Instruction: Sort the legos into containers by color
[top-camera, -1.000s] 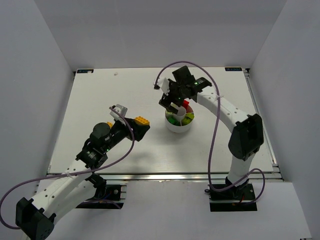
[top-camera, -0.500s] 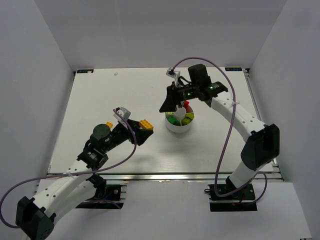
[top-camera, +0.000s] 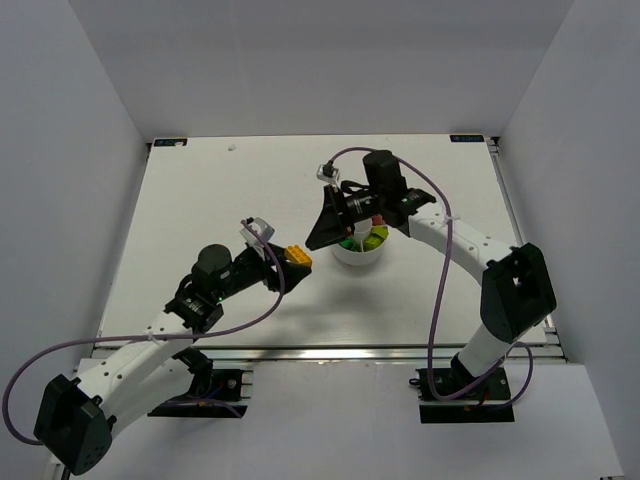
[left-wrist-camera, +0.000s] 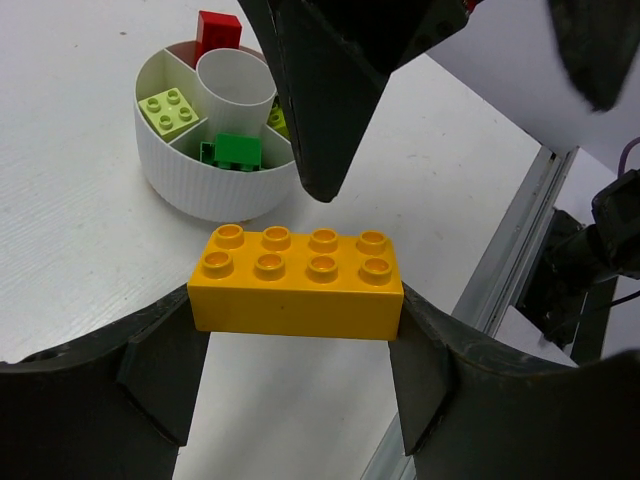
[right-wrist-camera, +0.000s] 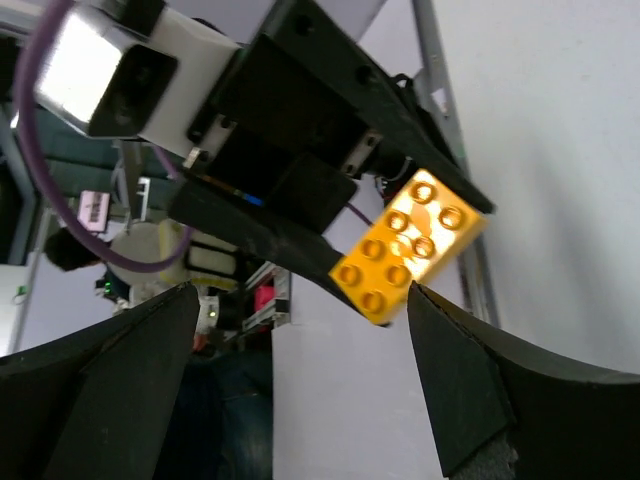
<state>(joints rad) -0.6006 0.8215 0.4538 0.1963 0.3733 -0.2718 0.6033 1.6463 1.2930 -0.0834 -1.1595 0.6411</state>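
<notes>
Right claw wide, between yellow brick and white dish.

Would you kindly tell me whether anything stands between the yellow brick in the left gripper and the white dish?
Yes. The right gripper, jaws open, hangs between the yellow brick held by the left gripper and the white dish. In the left wrist view, one of its dark fingers overlaps the dish's rim.

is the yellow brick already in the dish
No, the yellow brick is clamped between the left jaws, outside the white dish.
</notes>
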